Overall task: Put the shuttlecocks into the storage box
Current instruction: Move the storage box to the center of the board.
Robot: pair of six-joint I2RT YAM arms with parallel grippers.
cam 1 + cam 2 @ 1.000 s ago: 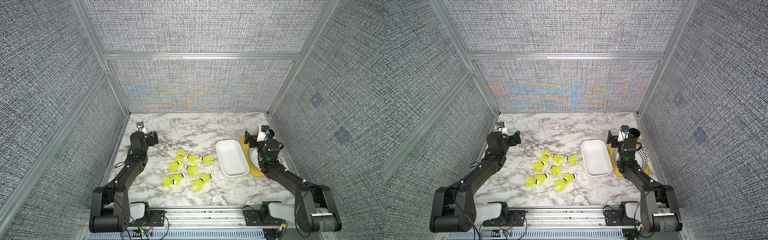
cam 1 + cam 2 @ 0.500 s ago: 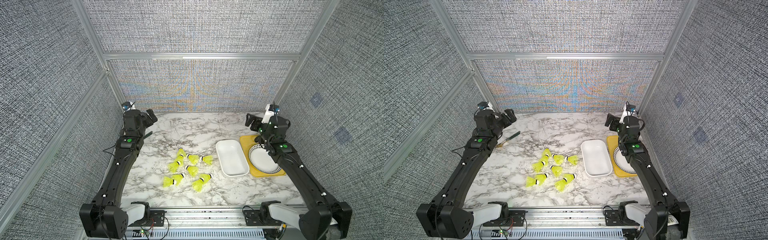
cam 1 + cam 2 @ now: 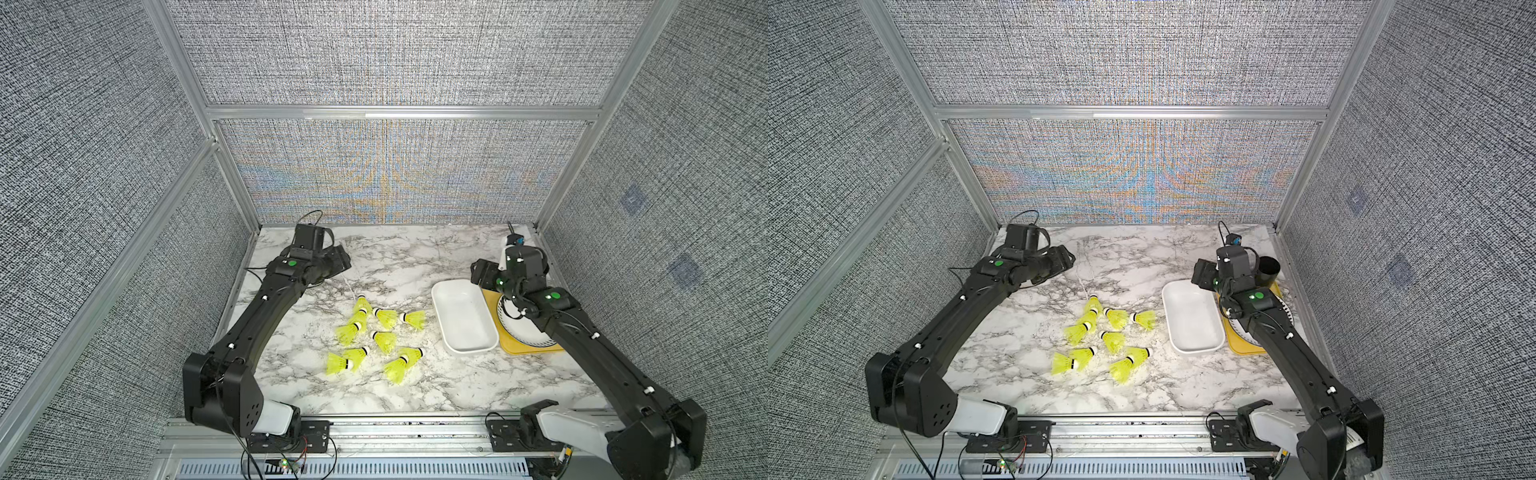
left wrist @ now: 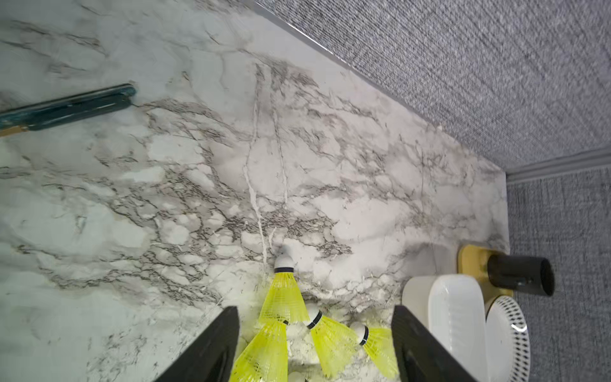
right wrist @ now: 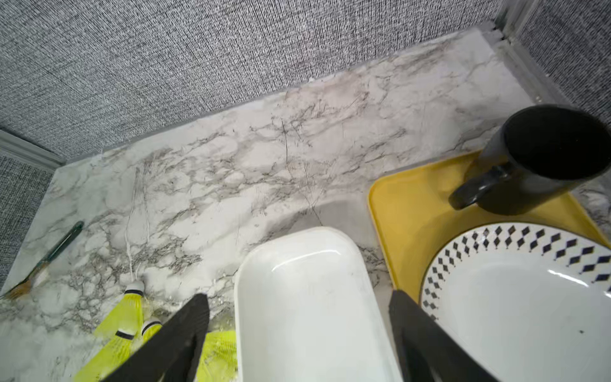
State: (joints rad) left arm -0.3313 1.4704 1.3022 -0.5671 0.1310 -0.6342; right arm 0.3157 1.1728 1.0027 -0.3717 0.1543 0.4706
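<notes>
Marble surface (image 3: 415, 257) enclosed by grey fabric walls, with two black arms mounted at its near edge.

Left arm (image 3: 266, 316): stretched forward along the left side, wrist bent toward the centre. The left end effector (image 3: 338, 262) hangs above the far-left part of the surface. In the wrist view its fingers (image 4: 211, 347) stand spread apart with nothing clasped between them: released.

Right arm (image 3: 582, 340): stretched forward along the right side, passing over the tray (image 3: 515, 347) and plate (image 3: 519, 328). The right end effector (image 3: 480, 272) hangs by the far right corner of the box (image 3: 463, 320), turned toward the centre. In the wrist view its fingers (image 5: 185, 330) are likewise spread and empty: released.

Box: white, lying right of centre with its long side just beside the yellow tray; nothing lies in it. Its far end shows between the right fingers in the wrist view, below them and untouched.

Plate: white with a dark diamond border, on the tray. A black cup (image 3: 1268, 270) stands at the tray's far end.

Shuttlecocks (image 3: 385, 341): a loose cluster lying on their sides at mid-surface, just left of the box, none inside it. They lie nearer the camera than both end effectors, well apart from the left one and separated from the right one by the box.

A green-handled utensil (image 4: 66, 109) lies on the surface near the left wall.
</notes>
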